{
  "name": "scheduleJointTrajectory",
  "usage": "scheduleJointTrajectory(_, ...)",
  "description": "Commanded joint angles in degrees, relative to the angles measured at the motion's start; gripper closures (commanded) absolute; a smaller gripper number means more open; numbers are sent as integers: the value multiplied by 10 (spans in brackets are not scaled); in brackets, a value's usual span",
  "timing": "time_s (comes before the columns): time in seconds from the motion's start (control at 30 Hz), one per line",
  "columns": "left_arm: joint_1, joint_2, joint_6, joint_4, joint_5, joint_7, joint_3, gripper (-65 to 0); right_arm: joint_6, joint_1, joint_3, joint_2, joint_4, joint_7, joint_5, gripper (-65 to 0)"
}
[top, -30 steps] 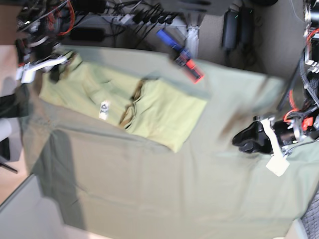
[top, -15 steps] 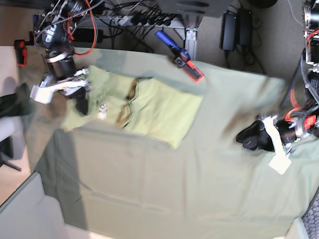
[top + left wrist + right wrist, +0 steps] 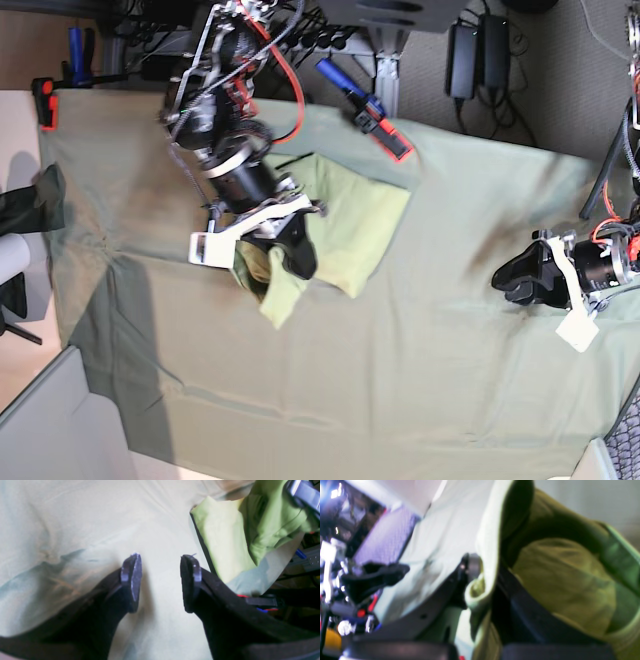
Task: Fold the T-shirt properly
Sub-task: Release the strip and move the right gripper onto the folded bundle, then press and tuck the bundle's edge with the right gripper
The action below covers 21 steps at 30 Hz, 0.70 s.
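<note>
- The right gripper [image 3: 292,258] is on the base view's left, black, its fingers clamped tight on a bunched fold of the pale yellow-green cotton T-shirt [image 3: 355,225], lifting that part off the dull grey-green tablecloth [image 3: 400,380].
- The rest of the T-shirt lies folded on the tablecloth's upper middle, just below a blue and red clamp [image 3: 372,118] at the far edge.
- The left gripper [image 3: 160,580] hovers well apart at the right, its black fingers [image 3: 131,580] partly open with nothing between them.
</note>
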Motion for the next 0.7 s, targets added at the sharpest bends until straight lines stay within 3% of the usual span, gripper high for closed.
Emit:
scheduleJointTrajectory(0.0, -11, -9, -5, 10, -12, -11, -4, -288, 2, 7, -14, -1, 9, 15, 0, 0)
scheduleJointTrajectory(0.2, -11, -9, -5, 10, -12, -15, -4, -288, 2, 6, -61, -1, 7, 14, -47, -18)
scheduleJointTrajectory(0.3, -11, -10, -5, 10, -12, -15, -4, -288, 2, 5, -64, -1, 7, 13, -47, -280)
scheduleJointTrajectory(0.37, -11, -10, -5, 10, -12, -15, -4, -288, 2, 5, -65, -1, 7, 12, -42, -361)
scheduleJointTrajectory(0.67, -11, -9, -5, 10, -12, -15, -4, -288, 4, 5, -118, -1, 7, 1, -19, -362)
